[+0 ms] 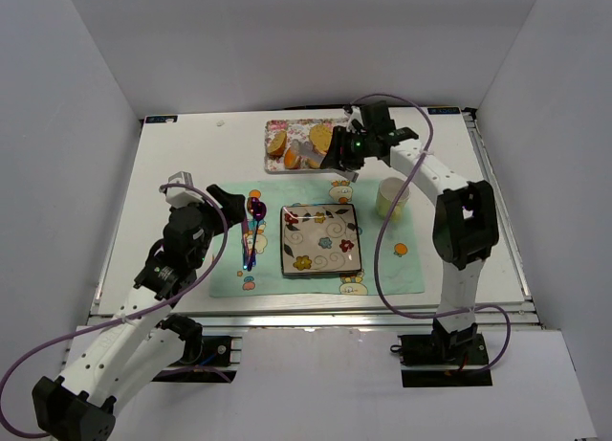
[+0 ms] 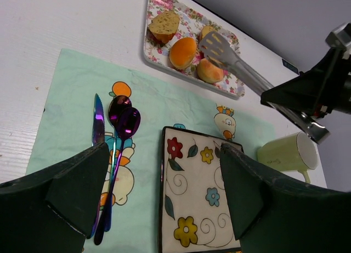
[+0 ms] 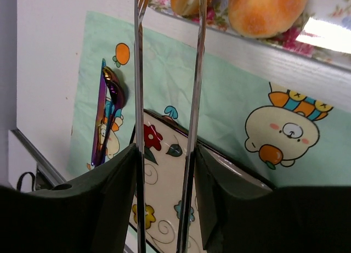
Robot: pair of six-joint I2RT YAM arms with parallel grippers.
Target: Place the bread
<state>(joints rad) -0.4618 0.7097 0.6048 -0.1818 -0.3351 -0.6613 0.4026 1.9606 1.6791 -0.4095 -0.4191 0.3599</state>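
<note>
Tongs (image 2: 241, 72) clamped in your right gripper (image 1: 356, 150) reach the far tray (image 2: 189, 22); set their tips astride the bread (image 2: 182, 51) lying there, then squeeze gently. Left gripper (image 2: 164, 170) idles, jaws wide.

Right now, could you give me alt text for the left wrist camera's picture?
Metal tongs reach over a floral tray holding bread pieces. Nearer, a green placemat carries purple cutlery and a flowered plate, with a pale cup to the right.
</note>
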